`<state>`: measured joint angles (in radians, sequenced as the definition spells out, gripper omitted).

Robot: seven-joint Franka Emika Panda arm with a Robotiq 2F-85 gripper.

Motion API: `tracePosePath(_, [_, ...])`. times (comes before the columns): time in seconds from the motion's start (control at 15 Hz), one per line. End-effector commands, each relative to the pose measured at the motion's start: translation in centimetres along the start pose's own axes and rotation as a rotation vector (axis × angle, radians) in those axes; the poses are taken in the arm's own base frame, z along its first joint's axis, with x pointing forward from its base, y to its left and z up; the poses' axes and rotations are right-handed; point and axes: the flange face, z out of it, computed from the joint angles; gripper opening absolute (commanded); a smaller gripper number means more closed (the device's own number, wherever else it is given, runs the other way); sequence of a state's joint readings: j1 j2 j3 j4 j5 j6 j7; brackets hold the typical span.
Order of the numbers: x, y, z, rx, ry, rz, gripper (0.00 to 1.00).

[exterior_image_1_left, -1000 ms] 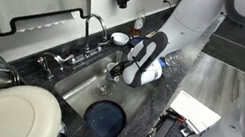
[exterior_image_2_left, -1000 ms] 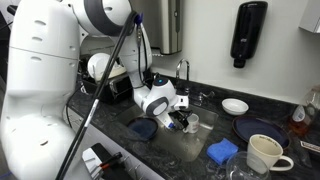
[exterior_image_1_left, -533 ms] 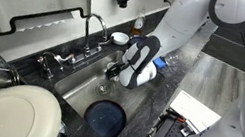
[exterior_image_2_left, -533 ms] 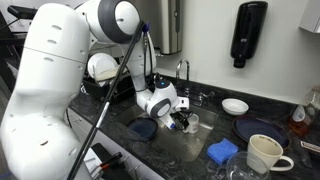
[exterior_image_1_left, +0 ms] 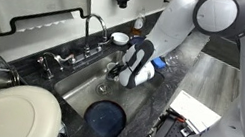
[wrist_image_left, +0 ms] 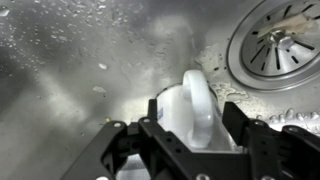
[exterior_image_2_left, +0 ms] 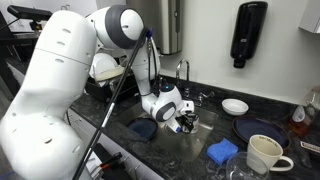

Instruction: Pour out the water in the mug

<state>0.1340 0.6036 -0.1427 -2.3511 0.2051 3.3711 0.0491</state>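
My gripper is closing on the mug, a small whitish cup. Its handle faces the wrist camera and its body sits between the two black fingers. The mug rests low inside the steel sink, with the drain at the upper right. In both exterior views the gripper is closing on the mug down in the sink basin. No water shows in the mug.
A dark round plate lies in the sink. The faucet stands behind. On the counter are a white bowl, a blue sponge, a stout pale mug, another dark plate and a large white plate.
The upper arm has swung and the wrist has turned a little. The gripper has moved down and sideways and is now closing on the mug in the sink.
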Motion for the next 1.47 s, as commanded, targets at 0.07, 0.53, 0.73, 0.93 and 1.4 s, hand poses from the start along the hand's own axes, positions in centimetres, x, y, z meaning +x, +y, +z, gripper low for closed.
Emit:
tracePosePath(0.07, [0.0,0.2,0.0,0.0,-0.026,-0.021,0.31])
tracePosePath(0.53, [0.0,-0.2,-0.6,0.02,-0.064,-0.041,0.04])
tracePosePath(0.73, [0.6,0.9,-1.5,0.005,-0.064,-0.018,0.04])
tracePosePath(0.93, [1.5,2.7,-2.7,-0.024,-0.064,-0.006,0.04])
tracePosePath(1.4, [2.8,6.3,-4.7,-0.156,-0.252,-0.169,0.04])
